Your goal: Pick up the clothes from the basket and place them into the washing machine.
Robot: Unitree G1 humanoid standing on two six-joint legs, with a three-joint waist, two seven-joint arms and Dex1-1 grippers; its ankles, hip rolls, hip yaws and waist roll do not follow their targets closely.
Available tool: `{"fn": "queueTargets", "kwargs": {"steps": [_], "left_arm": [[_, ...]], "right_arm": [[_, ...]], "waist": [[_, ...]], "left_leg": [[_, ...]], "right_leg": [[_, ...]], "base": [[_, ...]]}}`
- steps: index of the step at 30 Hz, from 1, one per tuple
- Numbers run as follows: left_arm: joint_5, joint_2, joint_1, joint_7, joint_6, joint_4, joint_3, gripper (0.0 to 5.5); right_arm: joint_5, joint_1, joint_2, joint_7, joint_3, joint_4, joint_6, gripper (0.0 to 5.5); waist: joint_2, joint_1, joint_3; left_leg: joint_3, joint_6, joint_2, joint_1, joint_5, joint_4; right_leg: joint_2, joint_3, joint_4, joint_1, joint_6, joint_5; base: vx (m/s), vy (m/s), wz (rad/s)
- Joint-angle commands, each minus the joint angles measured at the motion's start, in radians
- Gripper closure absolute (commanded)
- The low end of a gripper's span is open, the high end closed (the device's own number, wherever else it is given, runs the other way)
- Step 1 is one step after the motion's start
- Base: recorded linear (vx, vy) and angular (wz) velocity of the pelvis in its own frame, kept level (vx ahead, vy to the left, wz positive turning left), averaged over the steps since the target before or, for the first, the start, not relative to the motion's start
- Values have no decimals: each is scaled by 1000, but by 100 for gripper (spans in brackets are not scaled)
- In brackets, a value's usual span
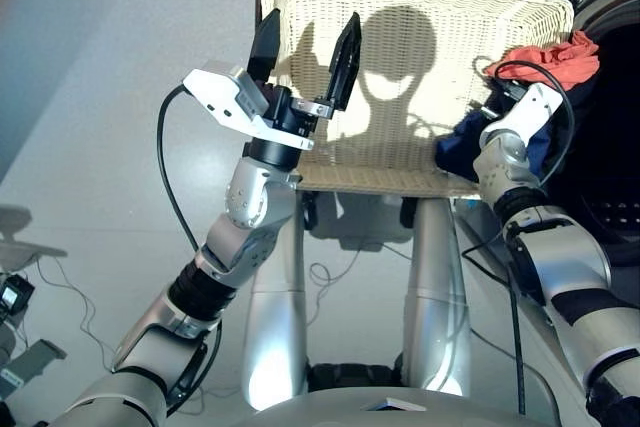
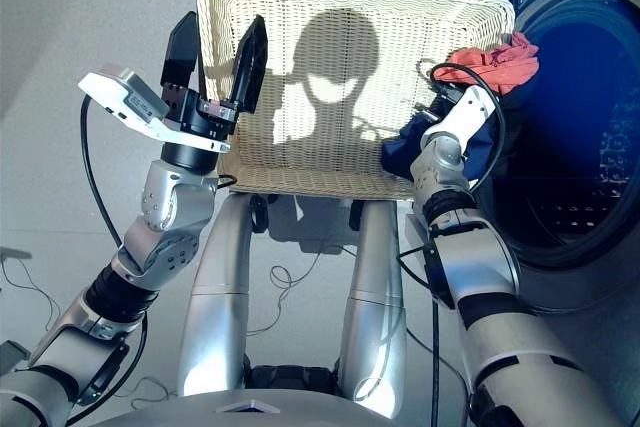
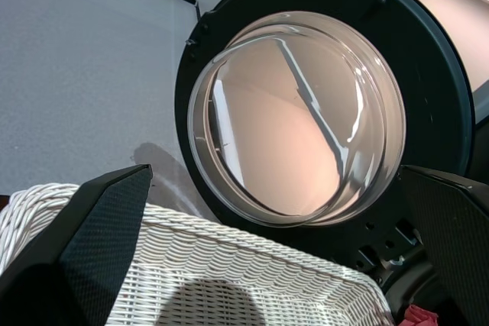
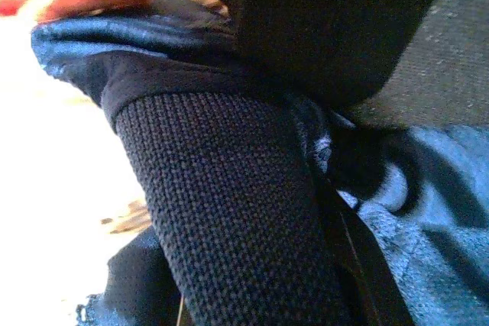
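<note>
My right claw [image 1: 492,99] is buried in the pile at the right edge of the frame, pressed into the navy garment [image 1: 462,143] with the orange-red garment [image 1: 545,57] heaped just above it. In the wrist view one finger lies against dark cloth, but I cannot tell whether the claw is clenched on anything or merely resting in the folds. My left claw [image 2: 214,57] hangs at centre left with its two black fingers spread wide, grasping nothing, just over the near left rim of the basket [image 1: 400,7].

My worry is the pile itself. The garments lie bunched together and draped at the basket's right rim, so a lift could drag the orange-red piece along with the navy one, and a loose piece could fall to the floor [image 1: 90,67] between the basket and the washing machine [image 2: 580,147]. A thin grip on a single fold might also slip out mid-swing. I cannot make out the black garment for certain.

The basket is pale woven wicker, mostly bare across its middle. The machine's drum gapes dark at the far right, its round glass door [image 3: 294,116] swung open beyond the basket. The floor is plain grey, with loose cables [image 1: 60,287] at lower left.
</note>
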State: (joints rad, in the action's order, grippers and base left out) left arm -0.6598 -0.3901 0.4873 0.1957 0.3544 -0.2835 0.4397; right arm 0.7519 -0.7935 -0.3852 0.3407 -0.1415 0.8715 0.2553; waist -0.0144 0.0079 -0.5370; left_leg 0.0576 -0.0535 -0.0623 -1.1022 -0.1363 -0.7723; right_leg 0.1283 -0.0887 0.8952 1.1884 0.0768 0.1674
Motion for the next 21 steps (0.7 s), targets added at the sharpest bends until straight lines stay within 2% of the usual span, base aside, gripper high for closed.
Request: {"fn": "queueTargets", "kwargs": {"steps": [1,5,11,16,21], "left_arm": [[75,-8,-36,6,30,-134,-69,0],[102,-11,-46,19,39,-139,-87,0],[127,-17,-51,25,59,-156,-114,0],[125,-15,-51,28,69,-160,-112,0],[120,-18,-43,24,77,-155,-105,0]], "right_arm": [[-73,102,-45,51,20,-233,137,550],[-182,221,-44,127,111,-433,180,550],[-398,269,-68,288,223,-520,189,550],[-456,246,-96,357,268,-504,194,550],[-446,168,-173,417,311,-372,188,550]], "waist": [[1,-36,17],[11,-51,17],[9,-57,17],[7,-54,17],[-1,-47,17]], "left_leg": [[16,-18,-29,5,-24,-24],[14,-14,-30,-3,-29,-34],[12,-11,-31,9,-35,-33],[12,-9,-32,15,-40,-33],[8,-11,-31,17,-41,-37]], "right_leg": [[-14,20,-95,-49,15,-51],[-12,18,-86,-43,18,-48],[-14,13,-85,-48,21,-44],[-15,11,-86,-54,21,-41],[-17,13,-79,-55,22,-39]], "base": [[0,0,0],[0,0,0],[0,0,0],[0,0,0],[0,0,0]]}}
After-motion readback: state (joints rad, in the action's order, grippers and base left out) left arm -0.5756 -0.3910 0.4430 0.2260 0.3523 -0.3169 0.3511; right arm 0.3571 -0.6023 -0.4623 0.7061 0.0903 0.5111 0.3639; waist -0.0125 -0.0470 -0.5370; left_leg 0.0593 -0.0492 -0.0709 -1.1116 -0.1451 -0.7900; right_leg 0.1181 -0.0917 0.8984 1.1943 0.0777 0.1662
